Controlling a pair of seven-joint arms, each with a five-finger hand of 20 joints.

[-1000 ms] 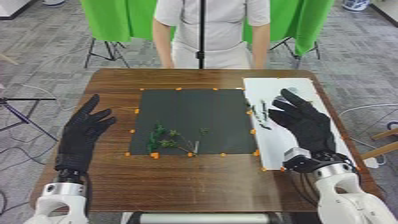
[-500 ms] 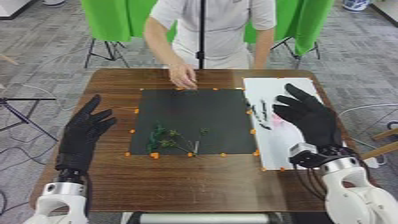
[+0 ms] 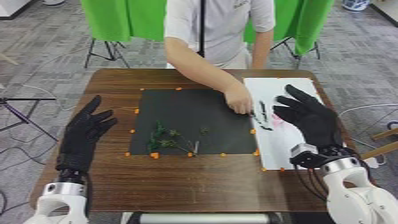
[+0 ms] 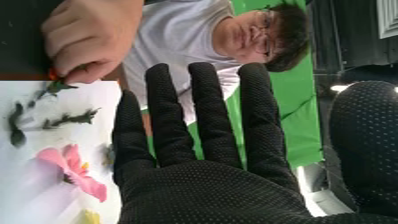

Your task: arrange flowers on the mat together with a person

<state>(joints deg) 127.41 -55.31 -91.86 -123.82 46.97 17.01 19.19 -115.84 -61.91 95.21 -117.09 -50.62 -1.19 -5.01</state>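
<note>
"Robot hands?"

"Right hand [image 3: 313,125] over the white sheet [image 3: 280,154], fingers straight, spread. Left hand [image 3: 78,137] over the bench's [image 3: 182,185] left side, fingers extended, slightly apart."

"Person?"

"Person's hand [image 3: 238,100] at the black mat's [image 3: 182,112] edge by the sheet, fingertips at a green sprig [image 4: 59,86]. Pinched or not, can't tell; fingers cover one end."

"Flowers?"

"Pink flower [image 4: 87,184] on the sheet, partly behind the right hand in head view. Yellow bit [image 4: 91,217] near it, cut off, kind unclear. Green stems [image 3: 158,134] on the mat, near left, overlapping, hard to separate."
</note>
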